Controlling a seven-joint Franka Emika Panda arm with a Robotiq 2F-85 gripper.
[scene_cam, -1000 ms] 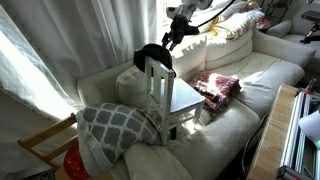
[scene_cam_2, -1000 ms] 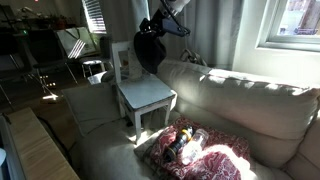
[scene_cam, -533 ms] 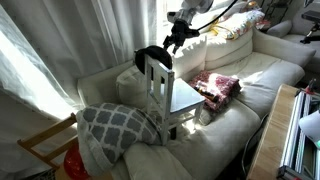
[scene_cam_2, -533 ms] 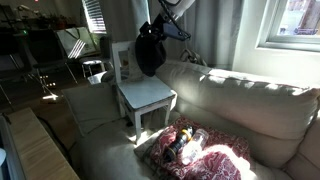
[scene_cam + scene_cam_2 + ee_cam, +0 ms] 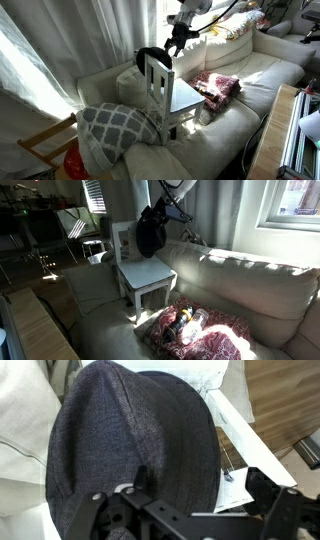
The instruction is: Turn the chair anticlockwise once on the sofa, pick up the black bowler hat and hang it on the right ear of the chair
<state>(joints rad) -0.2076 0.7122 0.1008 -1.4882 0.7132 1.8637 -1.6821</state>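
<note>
Black against white paint — the black bowler hat (image 5: 149, 56) hangs at a top corner of the chair (image 5: 185, 98), its crown draped against one upright post of the slatted backrest. The chair (image 5: 148, 277) stands upright on the sofa (image 5: 250, 72), seat bare, legs sunk into the cream cushion. From above, the robot arm (image 5: 190, 12) reaches down and the jaws sit right at the hat's upper edge. They are parted, not clamped on the brim. In the wrist view the hat (image 5: 130, 440) fills most of the frame as a dark woven dome. One dark fingertip (image 5: 141, 477) lies against it, with a white part of the chair (image 5: 250, 448) just beside. A red patterned cloth (image 5: 215, 85) lies on the sofa seat near the chair — a grey lattice-print cushion (image 5: 115, 125) leans at its other side.
</note>
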